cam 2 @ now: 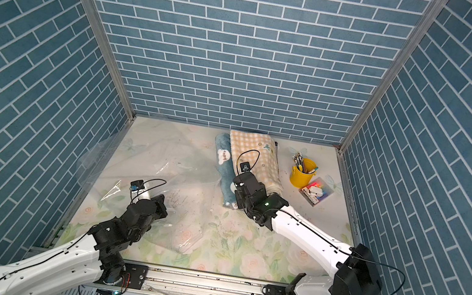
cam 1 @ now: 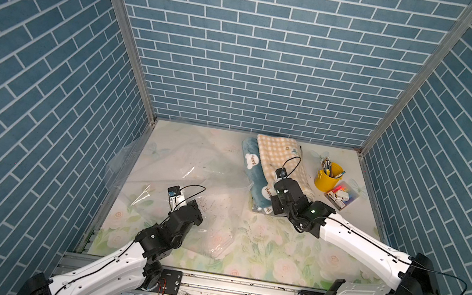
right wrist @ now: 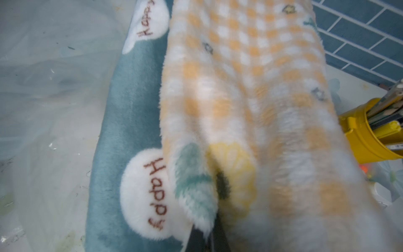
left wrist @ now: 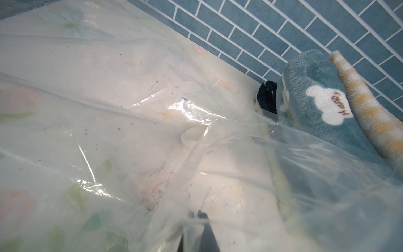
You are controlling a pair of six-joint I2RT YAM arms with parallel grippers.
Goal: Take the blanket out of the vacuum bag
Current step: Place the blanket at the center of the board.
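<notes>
Fleece is bunching in your right gripper [right wrist: 207,236], which is clamping the checked blanket [right wrist: 250,76], lying outside the bag [cam 1: 173,170] across the teal blanket [right wrist: 130,98]; your left gripper [left wrist: 197,215] is pinching the bag film. The yellow bucket [cam 1: 326,182] is nearby

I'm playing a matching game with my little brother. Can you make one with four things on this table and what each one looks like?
Things:
1. vacuum bag
2. checked blanket
3. cloud blanket
4. bucket

Looks:
A. yellow, with pens standing in it
B. clear and crinkly
C. orange and white squares
D. blue-green, with "Happy" written on white clouds

Pairs: 1-B, 2-C, 3-D, 4-A
</notes>
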